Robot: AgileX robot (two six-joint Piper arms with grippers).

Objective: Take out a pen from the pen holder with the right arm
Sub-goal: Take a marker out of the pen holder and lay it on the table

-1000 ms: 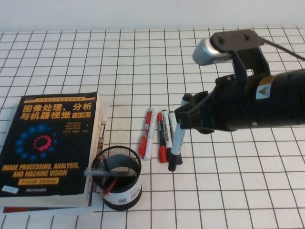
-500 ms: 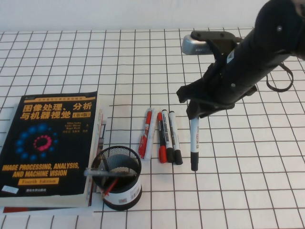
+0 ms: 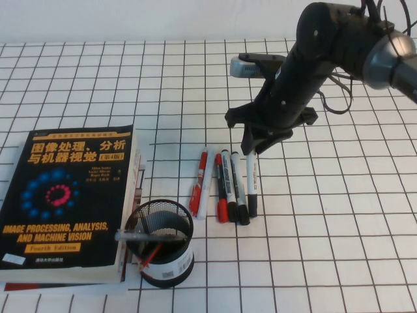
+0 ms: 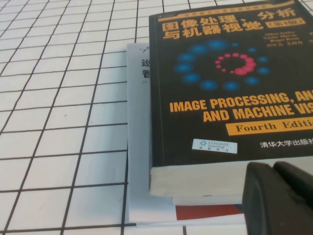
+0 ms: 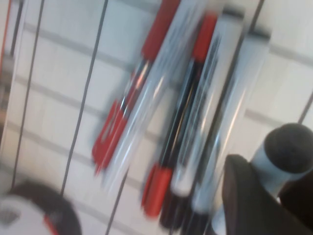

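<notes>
The left gripper (image 4: 279, 196), its state impossible to tell, hovers at the book (image 3: 65, 195)'s corner; the right gripper (image 3: 251, 147), beyond the pen holder (image 3: 176, 257), pinches the top end of the pen (image 3: 251, 186), which hangs cap-down. Light, stiff and slick, it would probably hold steadier gripped mid-barrel. Half a second ago it hung clear of the laid-out pens (image 3: 221, 186); now it is just beside them.

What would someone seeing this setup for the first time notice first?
Right of centre in the high view, the right gripper is shut on a black-capped marker, angled down beside a row of markers lying flat. Nearer the robot stand a black mesh pen holder and, to its left, a thick dark book. The left gripper hovers by that book's edge.
</notes>
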